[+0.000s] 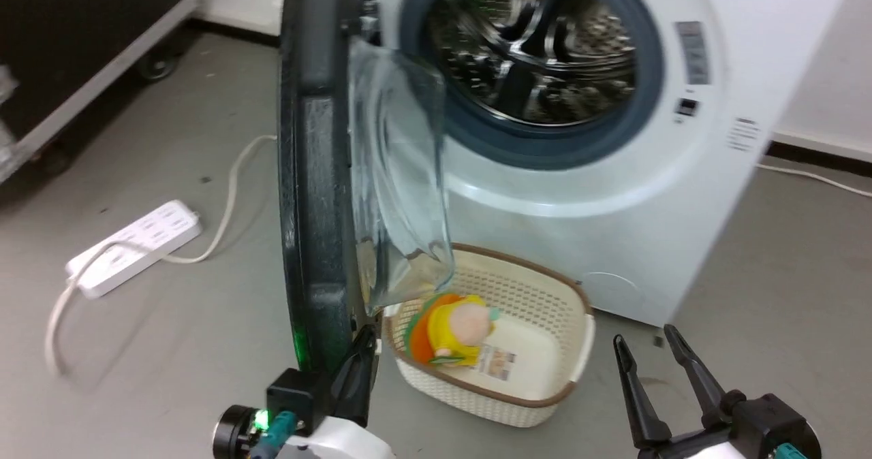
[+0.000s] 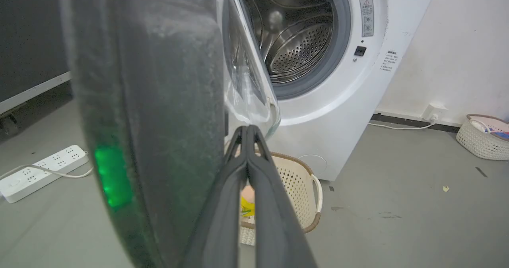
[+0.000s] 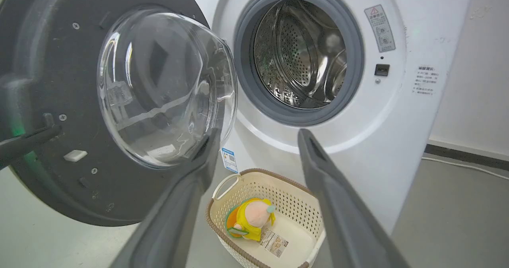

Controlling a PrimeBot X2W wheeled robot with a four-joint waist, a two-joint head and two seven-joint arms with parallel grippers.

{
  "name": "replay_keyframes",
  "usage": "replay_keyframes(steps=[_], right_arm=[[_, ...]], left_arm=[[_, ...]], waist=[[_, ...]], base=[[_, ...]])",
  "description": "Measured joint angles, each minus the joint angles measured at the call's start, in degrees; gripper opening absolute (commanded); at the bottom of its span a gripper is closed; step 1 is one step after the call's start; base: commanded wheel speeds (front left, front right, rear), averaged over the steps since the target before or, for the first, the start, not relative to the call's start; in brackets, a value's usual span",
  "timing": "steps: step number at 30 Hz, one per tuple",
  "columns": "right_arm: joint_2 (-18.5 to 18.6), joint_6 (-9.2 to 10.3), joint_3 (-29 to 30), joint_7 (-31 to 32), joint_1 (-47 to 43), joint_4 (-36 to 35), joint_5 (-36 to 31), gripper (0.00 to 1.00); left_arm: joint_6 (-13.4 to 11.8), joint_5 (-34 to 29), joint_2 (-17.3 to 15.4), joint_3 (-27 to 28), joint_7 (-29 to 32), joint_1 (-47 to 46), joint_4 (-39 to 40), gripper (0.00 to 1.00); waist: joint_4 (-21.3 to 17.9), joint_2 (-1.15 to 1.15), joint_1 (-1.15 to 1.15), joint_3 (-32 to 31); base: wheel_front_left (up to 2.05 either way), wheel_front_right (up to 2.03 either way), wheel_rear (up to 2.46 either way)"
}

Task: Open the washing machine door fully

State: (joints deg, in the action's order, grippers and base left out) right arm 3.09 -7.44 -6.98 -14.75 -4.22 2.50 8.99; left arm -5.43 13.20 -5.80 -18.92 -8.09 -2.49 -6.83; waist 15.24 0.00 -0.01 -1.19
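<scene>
Washing machine door [image 1: 317, 173]: cut off by the head view's top edge; that view is blurred throughout. Plush toy [image 2: 247, 209] in the basket [image 2: 302, 180]: in the left wrist view only, largely hidden behind the left tool [image 2: 246, 129], whose contact with the door cannot be determined. Printed labels [image 3: 425, 79] on the machine front: too small to be read. Second basket [image 2: 481, 142], far right: cropped by the frame edge.

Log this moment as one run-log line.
door: swung out, edge-on to head camera | left tool: shut, at door's inner face | right tool: open, apart from door | basket: on floor below door
</scene>
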Motion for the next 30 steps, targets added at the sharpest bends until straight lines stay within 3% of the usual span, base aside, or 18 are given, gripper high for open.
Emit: replay_keyframes(steps=[4,11,22,30], right_arm=[[-0.01,0.00,-0.68,0.00,0.10,0.19,0.04,1.00],[-0.02,0.00,-0.90,0.00,1.53,0.11,-1.24,1.00],[1.66,0.00,-0.48,0.00,5.19,-0.13,-2.27,1.00],[3.25,0.00,0.21,0.41,6.38,-1.24,-2.60,1.00]], left_arm=[[-0.49,1.20,-0.56,1.87,-0.12,0.08,-0.37,0.00],[-1.27,3.01,-3.14,6.99,-1.76,-2.64,-2.04,0.00],[-2.52,9.64,-10.90,21.01,-4.30,-10.87,-7.02,0.00],[-1.45,11.68,-17.17,27.40,-5.93,-18.09,-15.27,0.00]], waist=[[2.84,0.00,0.00,0.92],[4.34,0.00,0.02,5.56],[3.43,0.00,0.02,13.85],[1.75,0.00,0.02,18.53]], base=[[0.00,0.00,0.00],[0.00,0.00,0.00],[0.00,0.00,0.00],[0.00,0.00,0.00]])
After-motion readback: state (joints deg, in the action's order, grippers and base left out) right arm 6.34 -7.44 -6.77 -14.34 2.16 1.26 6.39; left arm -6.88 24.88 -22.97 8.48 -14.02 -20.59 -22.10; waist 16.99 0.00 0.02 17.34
